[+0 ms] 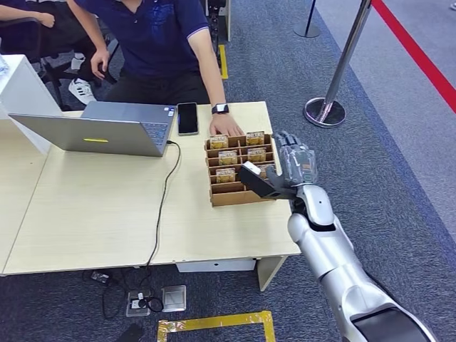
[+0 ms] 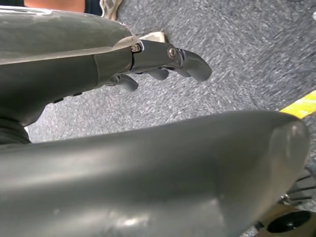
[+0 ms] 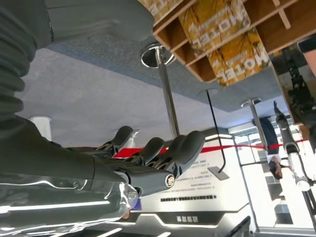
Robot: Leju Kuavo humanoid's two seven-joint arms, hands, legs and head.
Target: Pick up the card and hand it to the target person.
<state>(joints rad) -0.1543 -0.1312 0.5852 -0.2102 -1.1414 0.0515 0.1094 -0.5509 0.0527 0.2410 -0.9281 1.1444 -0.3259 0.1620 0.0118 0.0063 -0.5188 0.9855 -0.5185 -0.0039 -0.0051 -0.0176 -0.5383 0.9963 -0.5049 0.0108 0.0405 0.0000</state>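
Several yellow cards [image 1: 226, 157] stand in the slots of a wooden divider box [image 1: 239, 194] on the table's right part. My right hand [image 1: 285, 167] hovers at the box's right edge, thumb reaching over the near slots, fingers spread and holding nothing. The right wrist view has its fingers [image 3: 160, 153] apart, with the cards [image 3: 216, 22] in the box [image 3: 175, 34] close by. A person in a navy shirt [image 1: 161, 35] sits behind the table, with one hand [image 1: 226, 127] resting at the box's far edge. My left hand [image 2: 149, 64] hangs over grey carpet, fingers loosely extended and holding nothing.
An open laptop [image 1: 102, 128] and a black phone [image 1: 187, 117] lie on the table [image 1: 80, 214] left of the box, and a cable [image 1: 161, 206] runs off the front edge. A stanchion base [image 1: 325, 110] stands on the carpet to the right. Floor sockets [image 1: 173, 298] and yellow tape [image 1: 215, 324] lie below.
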